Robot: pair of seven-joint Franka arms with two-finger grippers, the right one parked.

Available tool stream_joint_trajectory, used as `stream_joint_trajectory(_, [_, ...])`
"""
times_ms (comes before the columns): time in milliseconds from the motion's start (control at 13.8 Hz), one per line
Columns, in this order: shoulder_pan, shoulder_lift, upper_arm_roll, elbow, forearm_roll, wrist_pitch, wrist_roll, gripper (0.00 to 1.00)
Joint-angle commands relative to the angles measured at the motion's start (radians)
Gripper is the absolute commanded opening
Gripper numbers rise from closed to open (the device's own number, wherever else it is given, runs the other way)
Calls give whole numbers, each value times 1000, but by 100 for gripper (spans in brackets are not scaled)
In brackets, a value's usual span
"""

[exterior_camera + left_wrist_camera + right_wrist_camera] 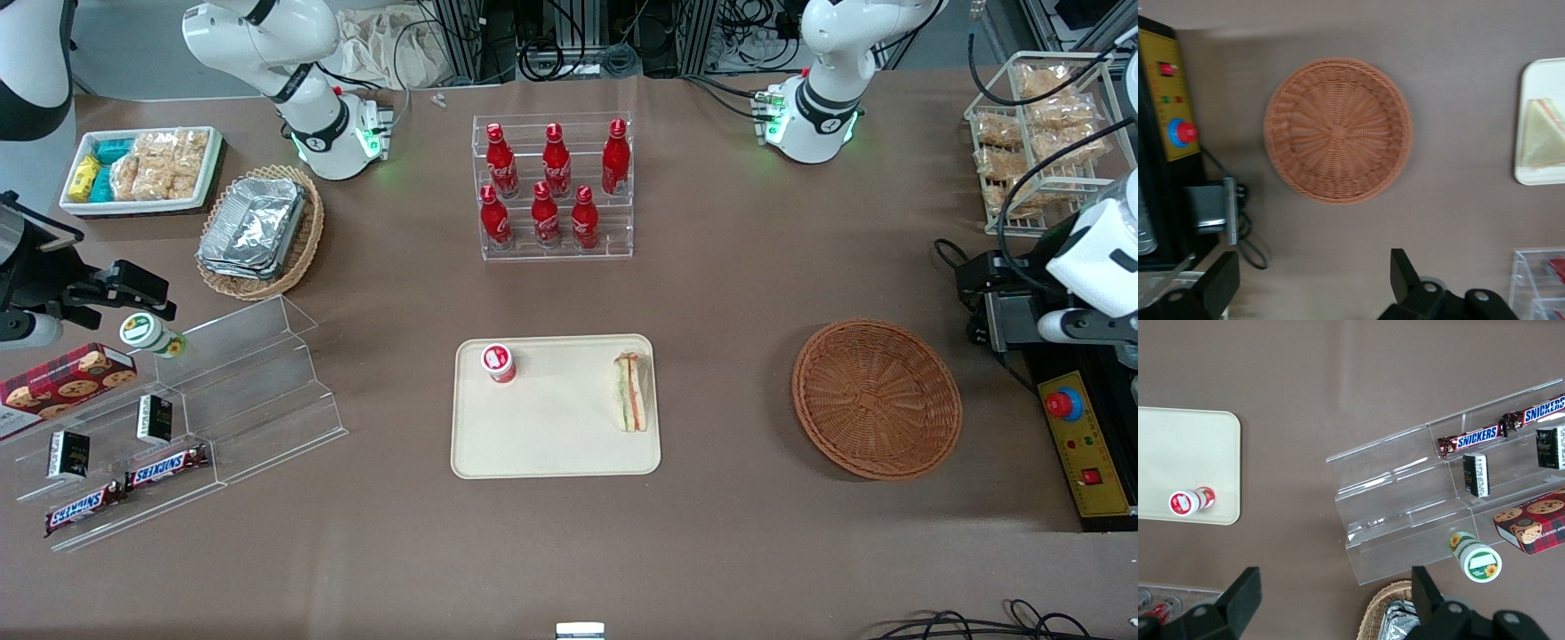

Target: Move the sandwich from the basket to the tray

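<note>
The sandwich lies on the cream tray, along the tray's edge nearest the basket; it also shows in the left wrist view on the tray. The round reddish-brown basket is empty, as the left wrist view shows too. My left gripper is open and empty. It hangs high over the bare table beside the basket, a little farther from the front camera than the basket and well away from the sandwich.
A small red-and-white cup stands on the tray. A yellow control box with a red button and a grey box with cables sit beside the basket. A clear rack of red bottles stands farther back.
</note>
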Motion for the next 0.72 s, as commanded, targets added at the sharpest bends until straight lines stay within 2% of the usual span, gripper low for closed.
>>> stream_joint_trajectory(0, [4,9,-15,-3,75,-7,-18,100])
stream_joint_trajectory(652, [16,6,-12,-5,38,7,-15,100])
